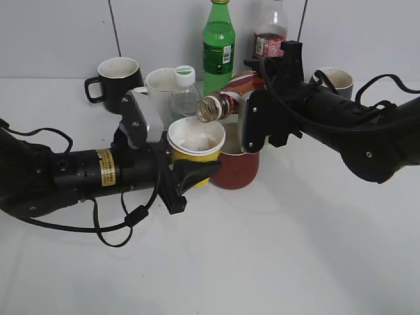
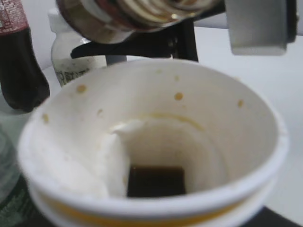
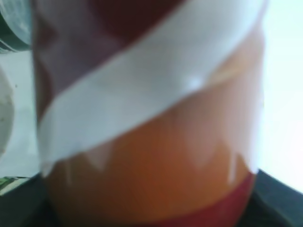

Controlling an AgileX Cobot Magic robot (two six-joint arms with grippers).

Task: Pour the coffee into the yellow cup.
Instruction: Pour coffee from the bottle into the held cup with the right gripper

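Lying near-horizontal in the right fingers [image 1: 252, 108], the coffee bottle [image 1: 226, 100] points left—mouth over the left-held yellow cup [image 1: 196, 146].

A black mug [image 1: 117, 79], green bottle [image 1: 218, 46] and red cup [image 1: 236, 169] stand on the table [image 1: 262, 262].

Behind both grippers, passage was blocked by a row comprising a black mug [image 1: 117, 80], a clear bottle [image 1: 184, 92], a green bottle [image 1: 218, 46] and a cola bottle [image 1: 270, 34]. A red cup [image 1: 236, 172] was wedged just beside the left gripper [image 1: 186, 179], beneath the right gripper [image 1: 252, 121]. Open table [image 1: 262, 256] was left in front of both.
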